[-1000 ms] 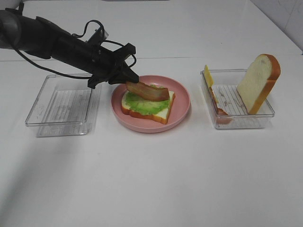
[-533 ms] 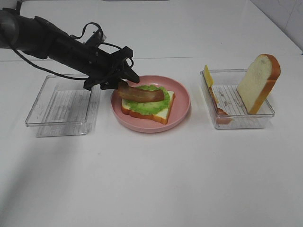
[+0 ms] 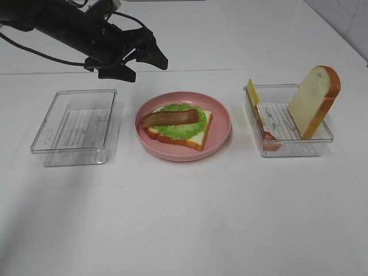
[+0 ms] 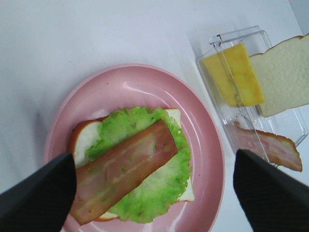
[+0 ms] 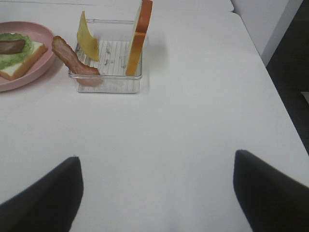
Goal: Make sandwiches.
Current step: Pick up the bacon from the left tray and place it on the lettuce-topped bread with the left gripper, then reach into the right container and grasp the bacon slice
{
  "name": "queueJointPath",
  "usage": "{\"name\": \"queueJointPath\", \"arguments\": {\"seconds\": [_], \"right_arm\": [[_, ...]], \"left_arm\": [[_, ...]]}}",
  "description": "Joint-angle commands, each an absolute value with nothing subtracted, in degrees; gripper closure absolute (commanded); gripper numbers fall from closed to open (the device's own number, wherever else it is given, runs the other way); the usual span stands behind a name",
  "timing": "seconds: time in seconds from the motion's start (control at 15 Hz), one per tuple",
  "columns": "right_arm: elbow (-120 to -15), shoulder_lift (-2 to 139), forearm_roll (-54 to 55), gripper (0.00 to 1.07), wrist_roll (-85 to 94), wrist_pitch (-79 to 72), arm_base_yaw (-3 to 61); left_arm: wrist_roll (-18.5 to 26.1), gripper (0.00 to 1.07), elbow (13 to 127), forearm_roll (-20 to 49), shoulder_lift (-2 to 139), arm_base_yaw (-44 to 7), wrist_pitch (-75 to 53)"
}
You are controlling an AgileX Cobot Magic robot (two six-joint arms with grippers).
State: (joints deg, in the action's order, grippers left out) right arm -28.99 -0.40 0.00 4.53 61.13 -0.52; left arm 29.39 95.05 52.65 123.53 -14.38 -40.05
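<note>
On the pink plate (image 3: pixel 221 123) lies the open sandwich: a bread slice (image 3: pixel 192 140), green lettuce (image 3: pixel 184 129) and one bacon strip (image 3: pixel 169 118) on top. My left gripper (image 3: pixel 146 68) is open and empty, raised behind and to the left of the plate. In the left wrist view the gripper (image 4: pixel 154 157) hangs above the bacon (image 4: pixel 123 171) and lettuce (image 4: pixel 159 186). My right gripper (image 5: pixel 155 157) is open and empty over bare table; it does not show in the exterior view. The second bread slice (image 3: pixel 313 100), cheese (image 3: pixel 252 92) and another bacon strip (image 3: pixel 270 140) stand in the right tray (image 3: pixel 290 148).
An empty clear tray (image 3: pixel 75 129) lies left of the plate. In the right wrist view the right tray (image 5: pixel 108 82) holds bread (image 5: pixel 140 36), cheese (image 5: pixel 88 43) and bacon (image 5: pixel 72 60). The table's right edge (image 5: pixel 263 63) drops off nearby.
My left gripper let go of the bacon strip, which now lies flat on the lettuce. The gripper opened, rose and drew back to the left.
</note>
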Motion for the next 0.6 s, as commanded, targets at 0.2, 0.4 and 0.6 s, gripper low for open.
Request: {"name": "queueJointPath", "arguments": {"seconds": [0.2,0.4,0.6], "right_arm": [[-28.82,-1.20,0.00,0.27,4.93,60.62,-0.69],[-28.82,-1.20,0.00,0.27,4.93,60.62,-0.69],[-28.82,-1.20,0.00,0.27,4.93,60.62,-0.69]], "left_arm": [[19.08,0.22,95.51,36.67,113.10,-14.44,-46.70],[10.14,0.22,95.51,26.99,106.05,-14.44,-53.57],[1.20,0.22,95.17,14.38,94.54,-14.44,-64.11]]}}
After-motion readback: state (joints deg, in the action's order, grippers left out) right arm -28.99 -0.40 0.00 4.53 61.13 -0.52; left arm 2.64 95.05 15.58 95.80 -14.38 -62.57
